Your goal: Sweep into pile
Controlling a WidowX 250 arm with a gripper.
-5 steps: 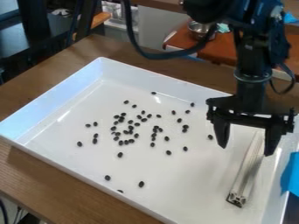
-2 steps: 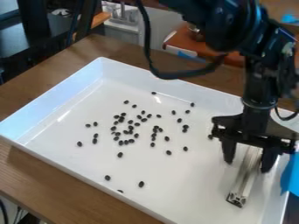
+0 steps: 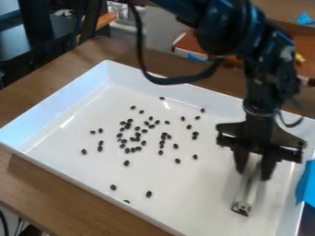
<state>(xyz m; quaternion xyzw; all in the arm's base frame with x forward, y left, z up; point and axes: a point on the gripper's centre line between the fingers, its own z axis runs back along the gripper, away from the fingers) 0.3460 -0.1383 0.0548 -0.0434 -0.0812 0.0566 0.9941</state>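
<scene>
Camera view: read it as a clock face, noon at the top edge, and you have your gripper over the white tray at about 4 o'clock, pointing down. Its two fingers are drawn in and clamped on the long, pale bar, one on either side of its upper part. You have the bar's lower end, with its dark, metallic-looking tip, pointing towards 6 o'clock, slightly to the 7 side; you can't tell whether that tip touches the tray floor.

Your dark bean-like pieces lie scattered on the tray floor, well apart from the bar. The closest grouping sits around the dial's centre and a little towards 8 o'clock, with gaps among the pieces. Looser ones reach out to 12, to between 2 and 3, and to 8 o'clock. Nearer you, one is at 6, another at 7, and one between those two sits right by the tray's near wall.

Around the tray you have the brown wooden table. A blue item is at the tray's edge at 4 o'clock, and dark furniture stands at 10 to 11.
</scene>
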